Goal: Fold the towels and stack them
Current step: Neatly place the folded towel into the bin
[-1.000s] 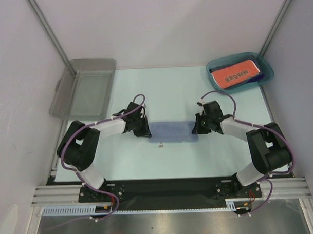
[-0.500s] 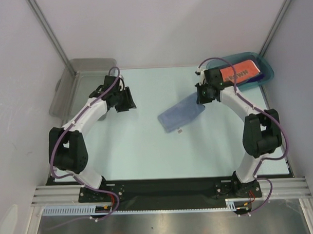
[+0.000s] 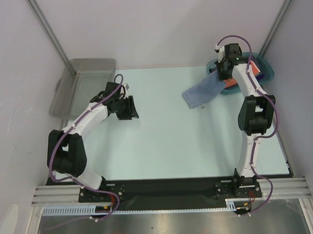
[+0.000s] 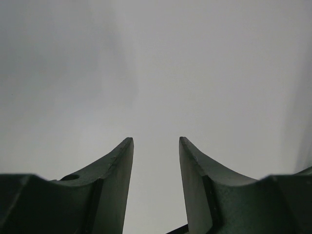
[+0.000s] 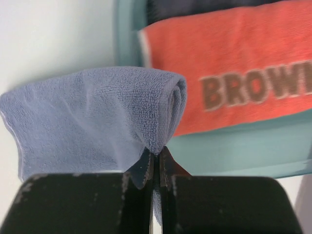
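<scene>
While my right gripper [image 5: 157, 157] is clenched on a folded edge of the grey-blue towel [image 5: 92, 117], the cloth bunches just ahead of its fingertips and spreads away to their left. Beyond the fold, ahead and to the right, I see the teal bin [image 5: 234, 146]. The orange-red towel [image 5: 229, 58] lies flat in it, its dark letters reading "BROW" and part of an "N" cut by the frame edge. A dark towel [image 5: 195, 6] shows just past that. My left gripper [image 4: 156, 144] is released, jaws apart, with only a blank pale surface ahead.
</scene>
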`<state>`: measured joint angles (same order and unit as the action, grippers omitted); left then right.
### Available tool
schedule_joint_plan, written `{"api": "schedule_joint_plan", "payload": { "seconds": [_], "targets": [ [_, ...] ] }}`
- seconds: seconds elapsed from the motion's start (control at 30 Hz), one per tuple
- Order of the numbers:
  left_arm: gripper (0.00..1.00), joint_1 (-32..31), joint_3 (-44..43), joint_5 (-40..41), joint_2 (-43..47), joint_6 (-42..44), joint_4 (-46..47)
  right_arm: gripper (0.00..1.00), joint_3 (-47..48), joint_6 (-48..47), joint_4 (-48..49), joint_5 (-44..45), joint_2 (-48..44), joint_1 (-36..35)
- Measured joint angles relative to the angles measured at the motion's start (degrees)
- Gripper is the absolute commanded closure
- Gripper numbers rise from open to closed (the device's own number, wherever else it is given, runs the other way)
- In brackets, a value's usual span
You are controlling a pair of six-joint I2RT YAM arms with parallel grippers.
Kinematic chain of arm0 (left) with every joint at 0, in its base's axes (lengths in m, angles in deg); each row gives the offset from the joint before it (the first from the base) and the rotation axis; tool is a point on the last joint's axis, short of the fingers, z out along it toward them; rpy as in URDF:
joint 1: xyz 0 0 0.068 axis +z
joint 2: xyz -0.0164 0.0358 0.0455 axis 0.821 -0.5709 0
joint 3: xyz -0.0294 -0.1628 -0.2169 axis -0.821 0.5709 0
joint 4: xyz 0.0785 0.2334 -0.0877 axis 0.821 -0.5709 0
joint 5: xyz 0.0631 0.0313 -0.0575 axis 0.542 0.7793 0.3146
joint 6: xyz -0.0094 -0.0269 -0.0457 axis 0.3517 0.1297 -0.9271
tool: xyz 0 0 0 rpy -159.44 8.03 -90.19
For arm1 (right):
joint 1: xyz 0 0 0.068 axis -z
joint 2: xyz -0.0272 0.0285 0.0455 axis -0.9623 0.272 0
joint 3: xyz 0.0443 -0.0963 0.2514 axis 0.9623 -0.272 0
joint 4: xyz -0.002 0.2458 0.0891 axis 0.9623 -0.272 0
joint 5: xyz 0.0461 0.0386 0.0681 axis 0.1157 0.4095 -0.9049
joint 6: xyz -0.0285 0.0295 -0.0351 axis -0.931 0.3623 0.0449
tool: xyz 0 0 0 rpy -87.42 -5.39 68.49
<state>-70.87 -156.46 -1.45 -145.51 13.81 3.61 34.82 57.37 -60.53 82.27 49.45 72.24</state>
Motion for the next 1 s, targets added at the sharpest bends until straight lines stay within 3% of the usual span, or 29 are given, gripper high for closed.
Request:
{"api": "schedule_joint_plan", "payload": {
  "seconds": [0.33, 1.0],
  "targets": [
    [0.51, 0.0, -0.1, -3.4, -2.1, 2.2, -0.2, 1.0, 16.0, -4.7, -1.9, 1.0, 9.4, 8.3],
    [0.48, 0.4, -0.8, -7.3, -2.1, 3.0, -0.4, 1.0, 23.2, -6.3, 7.9, -2.3, 18.2, 16.1]
  ]
}}
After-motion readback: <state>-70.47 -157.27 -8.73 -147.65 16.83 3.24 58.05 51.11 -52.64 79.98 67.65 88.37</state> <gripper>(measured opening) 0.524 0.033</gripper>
